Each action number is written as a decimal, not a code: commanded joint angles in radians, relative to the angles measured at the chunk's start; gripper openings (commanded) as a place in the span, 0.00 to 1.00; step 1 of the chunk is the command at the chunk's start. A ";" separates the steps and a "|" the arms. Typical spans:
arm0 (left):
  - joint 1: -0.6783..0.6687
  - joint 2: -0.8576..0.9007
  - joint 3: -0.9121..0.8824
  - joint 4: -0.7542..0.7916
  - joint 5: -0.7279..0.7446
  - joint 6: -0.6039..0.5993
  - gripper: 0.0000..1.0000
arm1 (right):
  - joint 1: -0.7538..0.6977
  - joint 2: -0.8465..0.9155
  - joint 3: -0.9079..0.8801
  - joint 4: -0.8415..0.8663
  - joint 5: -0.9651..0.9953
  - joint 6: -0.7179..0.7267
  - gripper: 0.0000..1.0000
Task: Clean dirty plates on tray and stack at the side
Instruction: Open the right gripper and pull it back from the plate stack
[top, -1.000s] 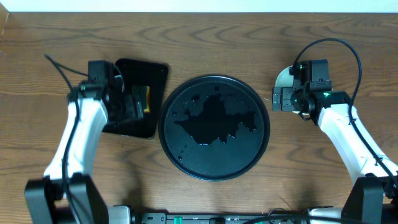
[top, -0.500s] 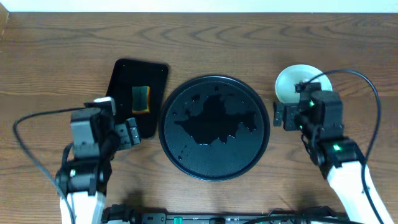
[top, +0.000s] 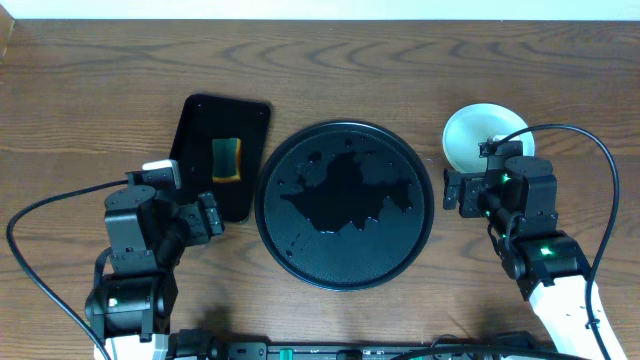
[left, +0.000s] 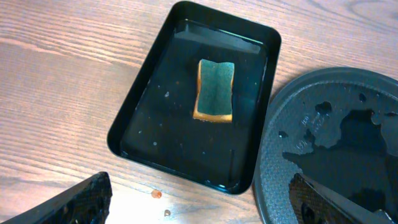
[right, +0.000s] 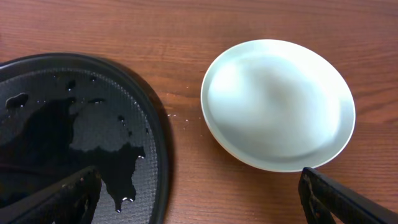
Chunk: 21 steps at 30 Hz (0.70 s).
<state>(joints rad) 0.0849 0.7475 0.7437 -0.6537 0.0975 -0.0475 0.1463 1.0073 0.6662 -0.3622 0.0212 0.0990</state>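
The round black tray (top: 400, 252) lies in the middle, wet with a puddle and with no plate on it. The plates (top: 476, 133) show as one pale mint round shape on the wood to its right; I cannot tell how many are stacked. The top plate (right: 278, 102) looks clean. My right gripper (top: 453, 190) hangs open just in front of the plates, between them and the tray rim (right: 160, 162), with nothing between its fingers (right: 339, 200). Open and holding nothing too, my left gripper (top: 210, 215) hovers over the wood near the tray's left rim (left: 273, 163).
A smaller rectangular black tray (top: 200, 120) sits left of the round one, holding shallow water and a green-and-yellow sponge (left: 215, 90). A tiny orange crumb (left: 155, 194) lies on the wood by its near edge. Cables trail from both arms.
Both arms have drawn back toward the table's front edge, the left from over the rectangular tray, the right from beside the plates. Both grippers stayed open.
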 joint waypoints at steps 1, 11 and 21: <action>0.003 0.010 -0.013 0.000 -0.012 0.016 0.92 | 0.010 -0.005 -0.009 -0.001 0.012 0.009 0.99; 0.003 0.041 -0.013 0.000 -0.012 0.017 0.92 | 0.010 -0.005 -0.009 -0.016 0.034 0.008 0.99; 0.003 0.068 -0.013 0.000 -0.012 0.016 0.92 | 0.010 -0.050 -0.013 -0.143 0.047 -0.008 0.99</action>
<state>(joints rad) 0.0849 0.8104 0.7437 -0.6537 0.0975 -0.0475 0.1463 0.9955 0.6647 -0.4934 0.0448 0.0982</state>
